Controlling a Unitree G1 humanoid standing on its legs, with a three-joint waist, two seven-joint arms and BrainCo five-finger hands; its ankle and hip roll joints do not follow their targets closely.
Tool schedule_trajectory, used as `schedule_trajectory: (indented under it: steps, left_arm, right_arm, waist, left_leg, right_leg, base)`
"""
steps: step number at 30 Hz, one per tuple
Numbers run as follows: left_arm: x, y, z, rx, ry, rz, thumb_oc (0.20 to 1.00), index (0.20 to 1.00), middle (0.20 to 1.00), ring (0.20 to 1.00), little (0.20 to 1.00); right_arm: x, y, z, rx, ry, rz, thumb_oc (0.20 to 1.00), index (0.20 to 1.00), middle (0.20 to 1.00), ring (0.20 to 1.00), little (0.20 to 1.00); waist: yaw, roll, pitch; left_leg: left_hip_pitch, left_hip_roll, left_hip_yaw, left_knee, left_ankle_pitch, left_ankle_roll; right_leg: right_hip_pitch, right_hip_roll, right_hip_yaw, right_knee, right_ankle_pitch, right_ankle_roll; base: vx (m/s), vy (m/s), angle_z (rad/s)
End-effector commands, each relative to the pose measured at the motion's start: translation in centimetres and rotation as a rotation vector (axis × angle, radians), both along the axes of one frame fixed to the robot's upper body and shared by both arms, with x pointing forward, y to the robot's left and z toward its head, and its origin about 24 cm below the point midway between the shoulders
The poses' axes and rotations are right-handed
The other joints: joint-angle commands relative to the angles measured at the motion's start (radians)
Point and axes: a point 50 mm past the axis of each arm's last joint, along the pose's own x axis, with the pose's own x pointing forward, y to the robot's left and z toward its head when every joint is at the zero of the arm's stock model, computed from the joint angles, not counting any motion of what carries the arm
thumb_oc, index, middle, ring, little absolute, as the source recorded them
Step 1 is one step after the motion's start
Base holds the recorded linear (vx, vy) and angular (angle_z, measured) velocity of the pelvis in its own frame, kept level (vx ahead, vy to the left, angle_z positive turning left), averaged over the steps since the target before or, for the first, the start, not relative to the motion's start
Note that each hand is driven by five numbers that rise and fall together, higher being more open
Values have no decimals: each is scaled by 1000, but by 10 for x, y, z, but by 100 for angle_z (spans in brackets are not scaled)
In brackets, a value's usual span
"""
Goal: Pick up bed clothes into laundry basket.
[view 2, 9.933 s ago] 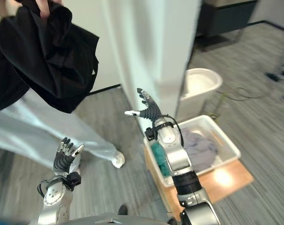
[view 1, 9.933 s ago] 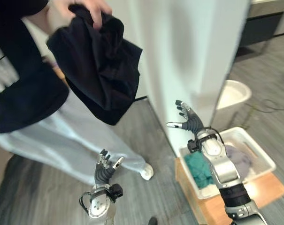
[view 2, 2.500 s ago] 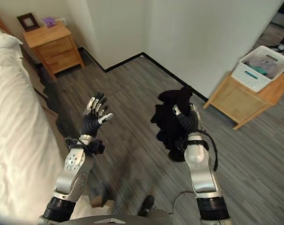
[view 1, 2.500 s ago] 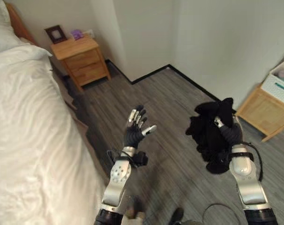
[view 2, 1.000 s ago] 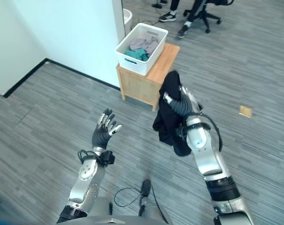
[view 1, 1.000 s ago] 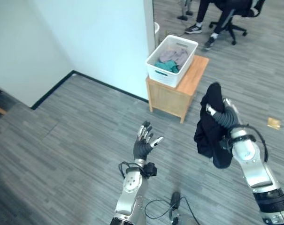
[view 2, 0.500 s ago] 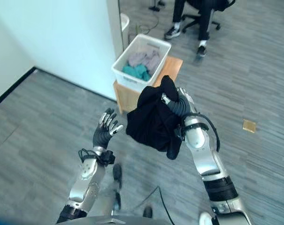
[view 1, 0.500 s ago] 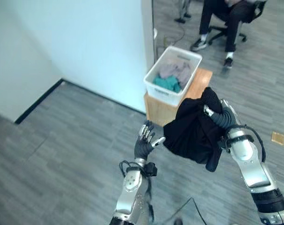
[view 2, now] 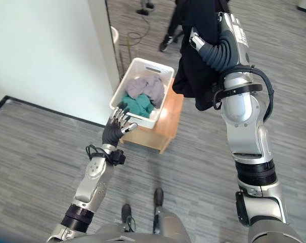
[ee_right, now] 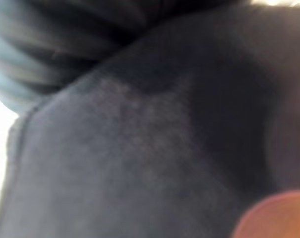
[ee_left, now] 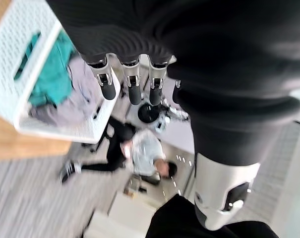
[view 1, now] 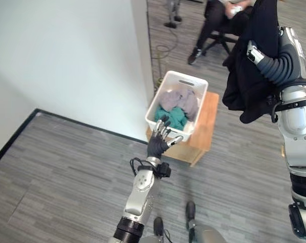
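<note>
Grey plank flooring [view 1: 67,182] runs up to a pale wall [view 1: 67,61], beside which a low wooden surface [view 1: 203,131] carries the white laundry basket [view 1: 169,83]. Your right hand [view 2: 221,48] is raised high, its fingers curled round a black garment [view 2: 195,55], which hangs in folds from them, up and to the right of the basket and clear of it. Your left hand [view 1: 160,139] holds nothing: its fingers [ee_left: 135,89] are straight and spread, just in front of the basket's near rim. Inside the basket lie a teal cloth [view 1: 174,115] and lilac-grey clothes [view 1: 175,98]. Beyond it, a seated person [view 1: 216,23] occupies a chair near a wall corner.
</note>
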Motion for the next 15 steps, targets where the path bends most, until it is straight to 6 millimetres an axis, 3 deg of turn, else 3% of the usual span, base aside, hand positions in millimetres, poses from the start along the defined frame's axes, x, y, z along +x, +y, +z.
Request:
schedule_trajectory:
  steps: [1, 4, 7, 9, 13, 15]
  left_arm:
    - [-12, -13, 2, -22, -34, -64, 1000, 1000, 1000, 1000, 1000]
    - [-16, -14, -1, -26, -17, -73, 1000, 1000, 1000, 1000, 1000]
    - [-18, -16, -6, -19, 3, -94, 1000, 1000, 1000, 1000, 1000]
    - [-18, -16, -6, -21, 3, -92, 1000, 1000, 1000, 1000, 1000]
    - [-17, -18, -7, -15, -4, -107, 1000, 1000, 1000, 1000, 1000]
    - [-17, -19, -6, -15, -7, -110, 1000, 1000, 1000, 1000, 1000]
  right_arm:
    - [14, -15, -12, 27, 42, -115, 200, 200, 200, 200, 200]
    - [31, -21, -26, 17, 127, -165, 200, 200, 200, 200, 200]
    - [67, -23, -31, -39, 217, -254, 200, 200, 200, 200, 200]
    - [78, -20, -32, -57, 235, -275, 200, 200, 200, 200, 200]
    - [113, 0, -40, -102, 305, -322, 200, 200, 200, 200, 200]
    - [118, 4, -43, -112, 316, -329, 200, 200, 200, 200, 200]
  waist:
    - [63, -27, -112]
    - [71, -23, -119]
    - [98, -19, -129]
    - [104, -16, -127]
    - [135, -16, -117]
    - [142, -18, -112]
  left_leg:
    - [-57, 135, 74, -65, 55, 9]
    - [-50, 126, 50, -65, 55, 12]
    - [-47, 117, 15, -65, 57, 16]
    - [-46, 117, 10, -65, 58, 17]
    - [-59, 118, -3, -65, 64, 14]
    - [-65, 119, -4, -65, 66, 14]
  right_leg:
    - [191, -24, -74, -19, -252, 70]
    - [212, -24, -96, -19, -260, 66]
    - [232, -24, -131, -19, -270, 62]
    - [237, -24, -139, -19, -273, 61]
    - [237, -26, -167, -19, -278, 62]
    - [236, -27, -174, -19, -279, 64]
  base:
    - [89, -11, 43]
    - [83, -21, 39]
    - [80, -26, 29]
    - [60, -15, 14]
    - [56, -7, -13]
    - [29, -7, 14]
